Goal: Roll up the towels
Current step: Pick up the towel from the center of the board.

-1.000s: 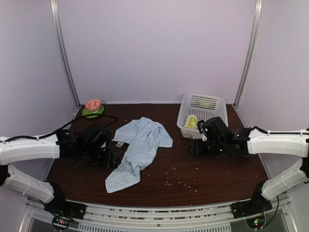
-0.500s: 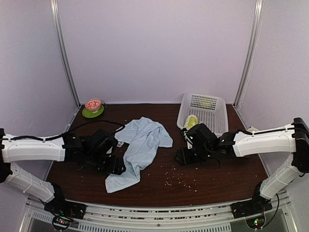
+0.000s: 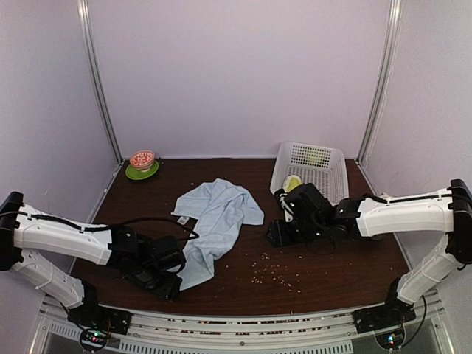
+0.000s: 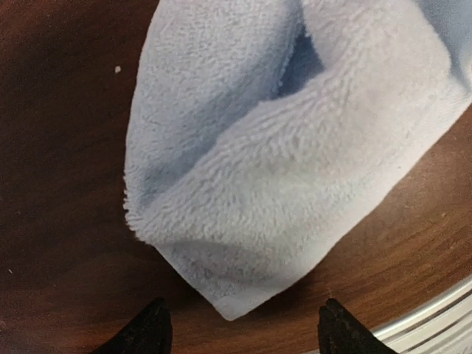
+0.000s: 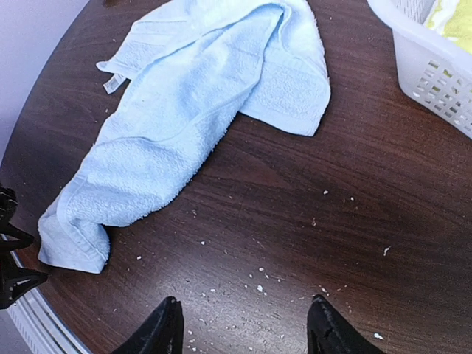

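The light-blue towel point(image 3: 214, 228) lies crumpled in a long diagonal on the dark table; it also shows in the right wrist view point(image 5: 192, 118). Its near corner point(image 4: 232, 310) points between the fingers of my left gripper point(image 4: 240, 335), which is open and empty just short of it, near the table's front edge point(image 3: 171, 284). My right gripper point(image 5: 243, 328) is open and empty over bare table to the right of the towel point(image 3: 276, 236). The yellow-green towel point(image 3: 293, 183) sits inside the white basket point(image 3: 328, 171), partly hidden.
A red-and-white bowl on a green plate point(image 3: 142, 164) stands at the back left. White crumbs point(image 3: 269, 269) are scattered on the table in front of the right gripper. A metal rail point(image 3: 243, 324) runs along the near edge.
My left gripper has moved toward the front edge, down to the towel's near corner. My right gripper moved left away from the basket, then held still.
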{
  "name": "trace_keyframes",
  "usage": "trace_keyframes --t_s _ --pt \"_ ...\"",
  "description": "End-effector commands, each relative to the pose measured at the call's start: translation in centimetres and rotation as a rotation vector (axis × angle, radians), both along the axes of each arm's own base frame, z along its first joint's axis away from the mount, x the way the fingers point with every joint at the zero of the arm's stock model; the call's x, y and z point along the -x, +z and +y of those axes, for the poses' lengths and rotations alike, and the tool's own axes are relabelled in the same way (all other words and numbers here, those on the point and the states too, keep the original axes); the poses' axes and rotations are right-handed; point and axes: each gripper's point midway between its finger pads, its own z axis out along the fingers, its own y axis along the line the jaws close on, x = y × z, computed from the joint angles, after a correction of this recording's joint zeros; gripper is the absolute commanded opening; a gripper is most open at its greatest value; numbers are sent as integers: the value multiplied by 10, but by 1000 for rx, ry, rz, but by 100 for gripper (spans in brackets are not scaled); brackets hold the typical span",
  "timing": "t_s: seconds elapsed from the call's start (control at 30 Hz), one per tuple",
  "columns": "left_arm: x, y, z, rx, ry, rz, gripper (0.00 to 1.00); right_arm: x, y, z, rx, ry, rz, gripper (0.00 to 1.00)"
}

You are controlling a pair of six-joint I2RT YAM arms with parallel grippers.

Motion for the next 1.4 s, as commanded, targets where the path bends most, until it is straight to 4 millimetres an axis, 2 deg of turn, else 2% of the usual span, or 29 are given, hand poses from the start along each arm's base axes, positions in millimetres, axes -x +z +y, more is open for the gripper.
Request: trace_keyframes --t_s 0.0,0.1,0.17,0.23,0.33,0.37,0.4,0.43,0.5,0.53,0.6,0.67,0.73,0.77,0.8,0.83,0.87,0.93,0.97,1.0,1.07,1.1,1.17,1.23,1.37 --pt "-1 -13 -4 -35 -10 12 69 -1 11 -14 7 -32 -45 57" --pt "5 -24 -8 -39 -38 48 66 -1 14 -19 14 -44 -58 57" --pt "9 -32 -8 -41 -43 73 58 -2 19 -22 12 -51 -70 57" --pt "14 -40 -5 -37 -43 96 44 -3 25 -25 6 -57 -82 57" --pt "18 -46 -3 -26 -43 110 7 -4 40 -27 -14 -65 -105 57" --pt "15 -41 -5 -24 -48 94 0 -5 46 -28 -22 -67 -117 57" --pt "9 -33 -7 -26 -56 61 0 -6 52 -30 -25 -73 -127 57" --pt "-3 -16 -10 -25 -65 -2 0 -6 56 -32 -26 -77 -138 57" --pt "-26 33 -19 -23 -105 -118 0 -7 67 -38 -27 -95 -165 57" --pt "-41 68 -28 -1 -126 -197 0 -7 73 -42 -30 -105 -180 57" --pt "-68 151 -46 67 -163 -357 0 -9 86 -52 -33 -132 -215 56" --pt "-85 244 -67 174 -201 -498 0 -11 100 -63 -39 -161 -254 56" --pt "-87 344 -88 347 -238 -609 0 -12 122 -75 -64 -193 -297 56" --pt "-82 388 -97 443 -260 -653 0 -12 132 -80 -78 -208 -319 55" --pt "-73 447 -100 583 -274 -723 0 -11 143 -86 -97 -221 -344 55" --pt "-63 476 -105 669 -304 -750 0 -10 154 -90 -116 -231 -367 55" --pt "-55 496 -107 732 -323 -771 0 -9 162 -95 -135 -240 -387 55" --pt "-51 507 -105 781 -323 -798 0 -6 171 -101 -157 -248 -409 55" --pt "-56 499 -102 756 -302 -815 0 -5 172 -103 -159 -250 -412 56" --pt "-65 491 -92 727 -251 -837 0 -4 169 -104 -153 -250 -407 56" --pt "-86 458 -76 689 -168 -818 0 -3 158 -103 -135 -239 -385 56" --pt "-95 449 -60 714 -109 -808 0 -3 150 -101 -126 -232 -369 56" --pt "-113 424 -42 748 -18 -777 0 -2 136 -94 -123 -204 -339 56" --pt "-121 424 -29 790 25 -798 0 -1 120 -79 -146 -152 -307 55" --pt "-121 453 -14 759 26 -879 0 7 77 -42 -189 -47 -185 56"
